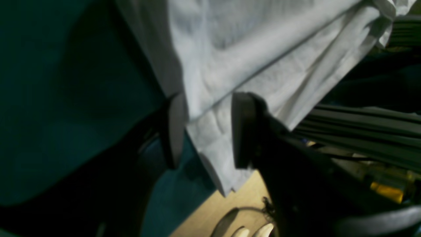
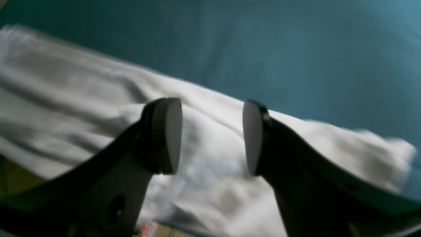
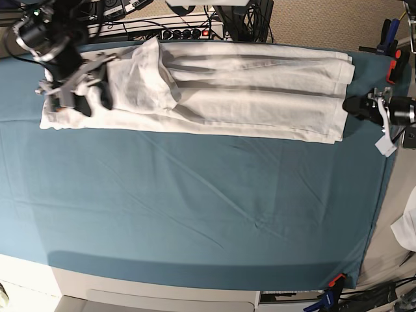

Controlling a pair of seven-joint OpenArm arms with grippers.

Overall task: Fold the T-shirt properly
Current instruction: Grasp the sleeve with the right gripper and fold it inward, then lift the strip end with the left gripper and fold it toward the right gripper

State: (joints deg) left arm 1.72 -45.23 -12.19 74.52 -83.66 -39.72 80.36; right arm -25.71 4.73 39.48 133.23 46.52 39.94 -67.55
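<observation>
Base view shows the T-shirt (image 3: 247, 97) lying as a long band across the far side of the bench, on the teal-blue cloth sheet (image 3: 195, 208), already narrowed lengthwise so that the two ends can be brought together next. One arm stands at each end for that reason.

The right gripper (image 3: 81, 101) is over the end at that view's left, where a sleeve is turned over the body. Its wrist camera shows the fingers (image 2: 167, 135) parted wide with only blurred white cloth beneath them and nothing between the pads, so it holds nothing; it is moving fast, high above the cloth.

The left gripper (image 3: 356, 106) sits at the hem end, just off the cloth's edge in the overhead picture. In its wrist view the fingers (image 1: 241, 131) are well apart and straddle the stacked hem edge of the shirt, which hangs slightly over the sheet's border above bare wood. Whether the pads touch the cloth cannot be told, but they have not closed on it.
</observation>
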